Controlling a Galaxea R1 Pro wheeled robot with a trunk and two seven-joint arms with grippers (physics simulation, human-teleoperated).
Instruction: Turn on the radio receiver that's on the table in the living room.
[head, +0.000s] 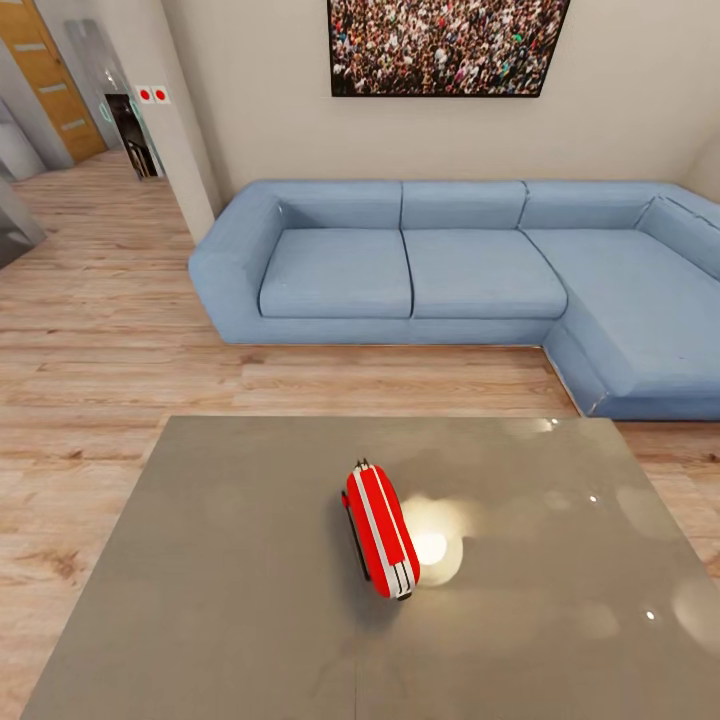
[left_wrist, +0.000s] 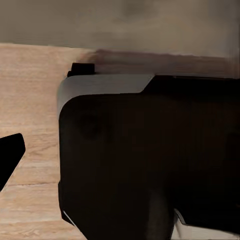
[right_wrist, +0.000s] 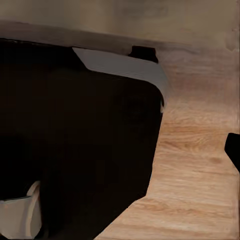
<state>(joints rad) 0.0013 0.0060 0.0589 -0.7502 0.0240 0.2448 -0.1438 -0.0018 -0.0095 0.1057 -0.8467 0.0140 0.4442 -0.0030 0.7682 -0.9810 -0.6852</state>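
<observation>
Radio receiver (head: 380, 531) stands on its narrow edge near mid table (head: 200, 600), sofa (head: 450, 270) beyond, no arm near it yet, can't tell either gripper's jaw state, so a hard or off-centre poke could topple or skid it across the glossy top.

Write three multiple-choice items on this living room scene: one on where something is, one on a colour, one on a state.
1. Where is the radio receiver?
A. On the sofa
B. On the table
C. On the floor

2. What colour is the sofa?
A. Blue
B. Green
C. Brown

3. How does the radio receiver rest?
A. Hanging from the wall
B. Inside a box
C. Alone on the table top, no gripper touching it

Answers:
1 B, the red radio receiver sits near the middle of the grey table in the head view.
2 A, every cushion is light blue.
3 C, only glossy table top surrounds it.
</observation>
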